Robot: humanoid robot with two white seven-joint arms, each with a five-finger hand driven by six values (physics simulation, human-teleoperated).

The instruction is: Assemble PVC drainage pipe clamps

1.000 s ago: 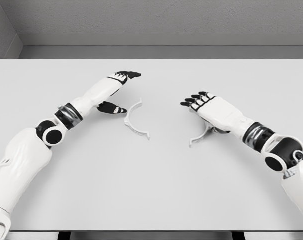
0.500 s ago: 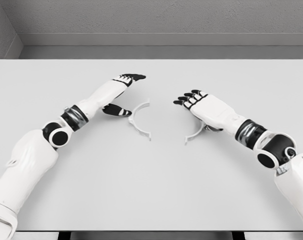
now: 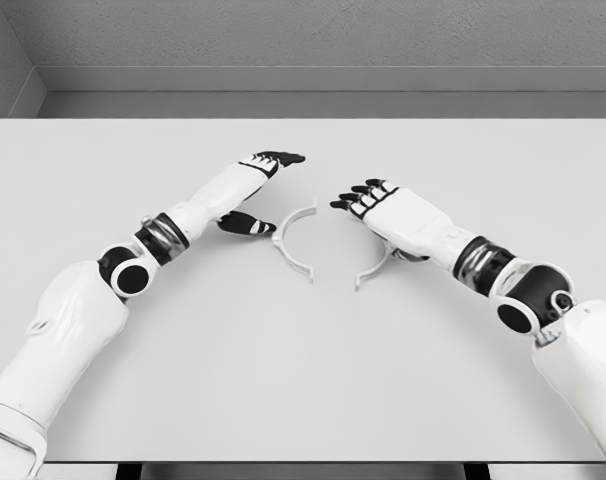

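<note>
Two white half-ring clamp pieces lie on the white table (image 3: 303,380). The left clamp half (image 3: 286,246) bulges to the left, its open side facing right. My left hand (image 3: 280,193) is open, fingers stretched out above the piece's far end, and its dark thumb (image 3: 248,223) touches the curved back. The right clamp half (image 3: 371,270) is mostly hidden under my right hand (image 3: 358,197), which lies flat over it with fingers extended; only the near end shows. A small gap separates the two halves.
The table's back edge (image 3: 303,119) meets a grey wall. Both forearms lie low over the table, the left forearm (image 3: 163,238) coming in from the lower left and the right forearm (image 3: 483,265) from the lower right.
Both hands have moved inward toward the table's middle. Each clamp half has slid along with its hand, so the gap between the halves is narrower.
</note>
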